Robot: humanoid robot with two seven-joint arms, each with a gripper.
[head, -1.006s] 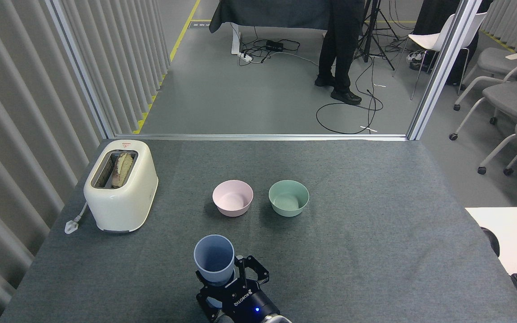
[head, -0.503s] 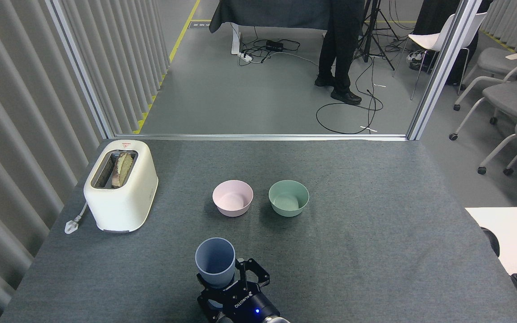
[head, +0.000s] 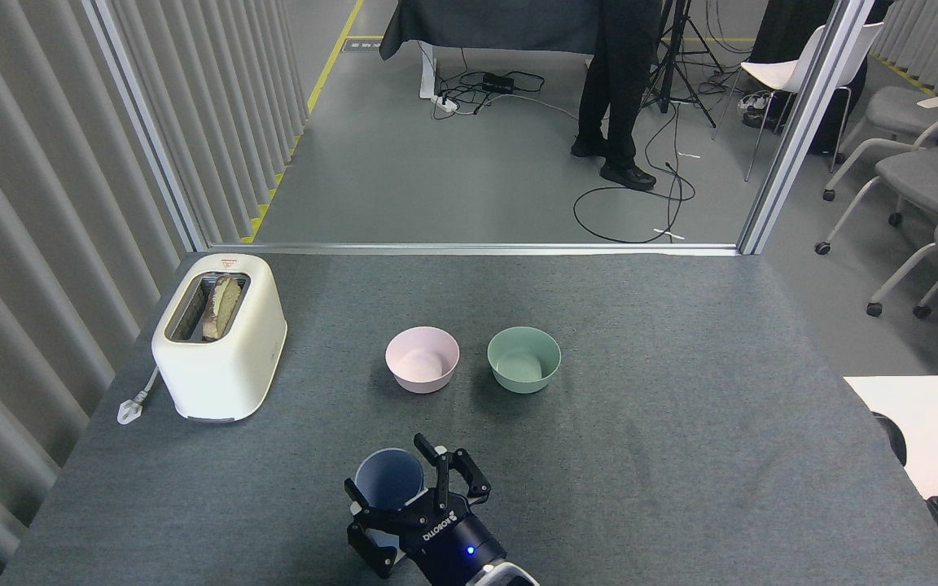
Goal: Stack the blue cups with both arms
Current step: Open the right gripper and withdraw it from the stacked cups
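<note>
While two stacked cups show, upright on the surface near its front edge, the right pincer sits spread wide beside them, fingers splayed past the rim, seemingly clear of them.

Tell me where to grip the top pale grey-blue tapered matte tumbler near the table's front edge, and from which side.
Take the tumbler by its side wall just under the rim, coming from the near side, where the right gripper sits with fingers spread either side of it. It stands upright, mouth up, with no handle, so opposed fingers on the round wall suit it.
</note>
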